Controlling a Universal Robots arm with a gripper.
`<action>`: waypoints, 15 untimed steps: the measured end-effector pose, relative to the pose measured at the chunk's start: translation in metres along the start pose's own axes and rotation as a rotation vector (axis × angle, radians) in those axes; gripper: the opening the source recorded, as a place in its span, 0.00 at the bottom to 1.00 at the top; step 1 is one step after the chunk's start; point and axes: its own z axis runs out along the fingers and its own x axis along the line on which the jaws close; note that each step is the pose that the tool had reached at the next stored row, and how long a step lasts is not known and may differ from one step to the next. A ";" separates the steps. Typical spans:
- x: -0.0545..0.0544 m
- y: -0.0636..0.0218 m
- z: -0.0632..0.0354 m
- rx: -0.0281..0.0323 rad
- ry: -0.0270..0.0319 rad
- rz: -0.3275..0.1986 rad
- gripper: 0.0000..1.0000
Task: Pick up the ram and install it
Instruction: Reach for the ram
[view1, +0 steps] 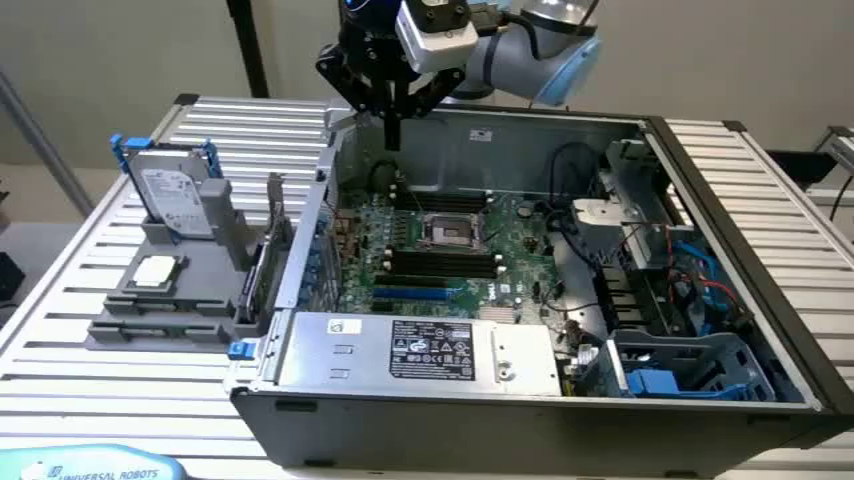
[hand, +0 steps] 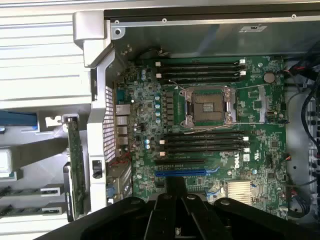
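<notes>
– So, how far along is the job looking?
– Hardly begun, I'm judging. The end effector is hanging at the upper middle of the exterior frame, over the back wall of the computer case. Its fingers are pressing together and, as far as I'm seeing, nothing is sitting between them.
– And the ram?
– I'm not picking it out for certain. What I'm taking for the ram is lying as a thin dark strip in the grey holder on the bench. That is at the lower left of the exterior frame, well apart from the end effector. The black memory slots on the motherboard are looking unfilled, so pickup and seating are both appearing undone.
– Which way is it pointing?
– Its long axis is running roughly left to right across that frame, about parallel to the slots. Which end is leading, I'm not managing to tell
</notes>
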 end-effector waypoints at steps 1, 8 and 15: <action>0.000 0.0000 0.0000 -0.0001 0.0000 0.000 0.11; 0.000 0.0000 0.0000 0.0000 0.0000 0.000 0.11; 0.001 -0.0001 -0.0001 0.0001 0.0001 0.000 0.11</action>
